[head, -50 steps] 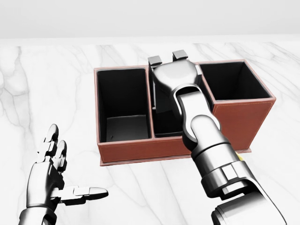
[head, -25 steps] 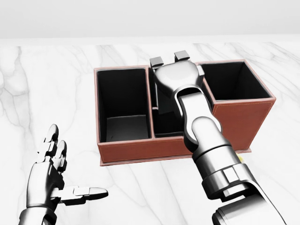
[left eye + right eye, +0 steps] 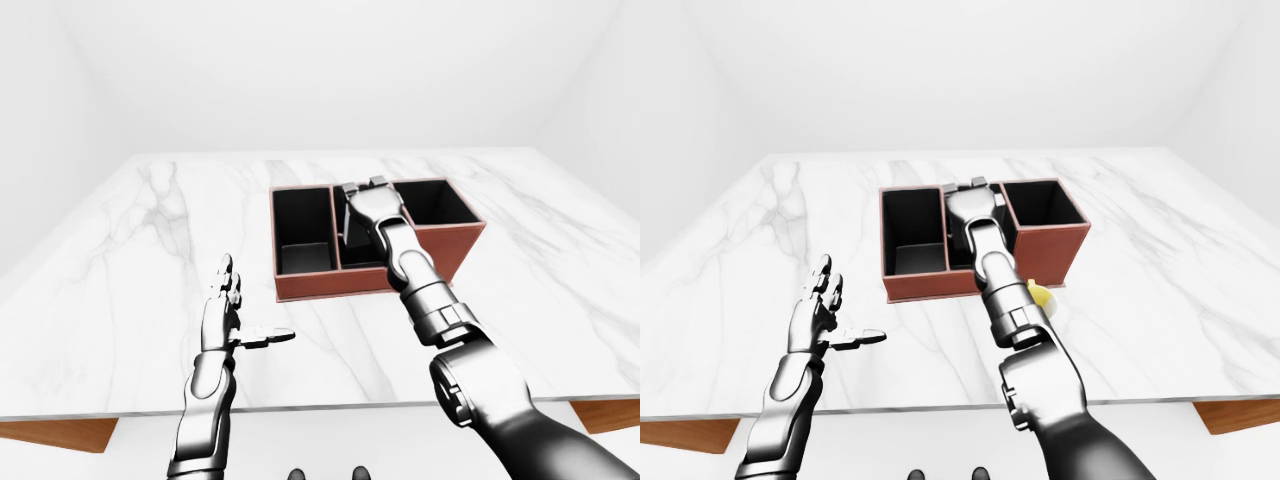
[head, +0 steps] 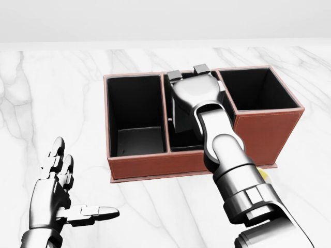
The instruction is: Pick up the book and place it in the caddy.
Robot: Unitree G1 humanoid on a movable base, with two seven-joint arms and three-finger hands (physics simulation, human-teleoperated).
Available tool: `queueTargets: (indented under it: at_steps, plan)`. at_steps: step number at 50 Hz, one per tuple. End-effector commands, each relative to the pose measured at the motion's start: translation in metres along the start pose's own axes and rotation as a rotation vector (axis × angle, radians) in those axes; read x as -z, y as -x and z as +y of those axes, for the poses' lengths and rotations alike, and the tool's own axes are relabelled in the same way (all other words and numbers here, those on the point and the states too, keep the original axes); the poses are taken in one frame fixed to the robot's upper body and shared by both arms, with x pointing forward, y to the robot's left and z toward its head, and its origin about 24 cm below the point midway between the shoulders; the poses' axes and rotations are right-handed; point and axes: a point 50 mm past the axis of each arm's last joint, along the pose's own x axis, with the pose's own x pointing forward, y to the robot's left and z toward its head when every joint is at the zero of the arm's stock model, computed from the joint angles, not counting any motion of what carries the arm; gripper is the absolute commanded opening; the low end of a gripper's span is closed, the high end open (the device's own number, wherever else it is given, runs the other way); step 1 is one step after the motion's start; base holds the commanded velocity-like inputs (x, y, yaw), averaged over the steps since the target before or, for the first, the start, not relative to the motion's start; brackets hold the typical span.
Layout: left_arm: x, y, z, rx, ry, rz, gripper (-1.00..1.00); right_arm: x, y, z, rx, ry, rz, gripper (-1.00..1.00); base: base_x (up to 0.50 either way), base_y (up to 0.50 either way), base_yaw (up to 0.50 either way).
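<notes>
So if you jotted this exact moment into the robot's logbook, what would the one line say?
right hand: over caddy middle compartment, grip unclear | book: hidden | left hand: open, idle above table

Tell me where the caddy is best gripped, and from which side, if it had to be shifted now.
Probably the top rim of the left end wall of the caddy, pinched from above. The walls are thin and upright, the compartments open upward, and the right robot hand covers the middle one. The open left robot hand lies on that side.
</notes>
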Motion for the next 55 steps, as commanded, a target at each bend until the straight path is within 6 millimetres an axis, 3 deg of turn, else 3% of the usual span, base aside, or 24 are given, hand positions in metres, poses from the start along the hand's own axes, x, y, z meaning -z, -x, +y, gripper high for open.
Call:
queueTargets:
  at_steps: [1,55]
  plan:
    - [0.000,0.001,0.000,0.001,-0.001,-0.001,1.00,0.002,0.000,-0.004,0.051,0.044,0.009,-1.00,0.00,0.00,0.00]
    - [0.003,-0.002,0.000,-0.001,0.003,-0.001,1.00,0.003,-0.008,0.022,0.077,-0.023,0.014,-1.00,0.00,0.00,0.00]
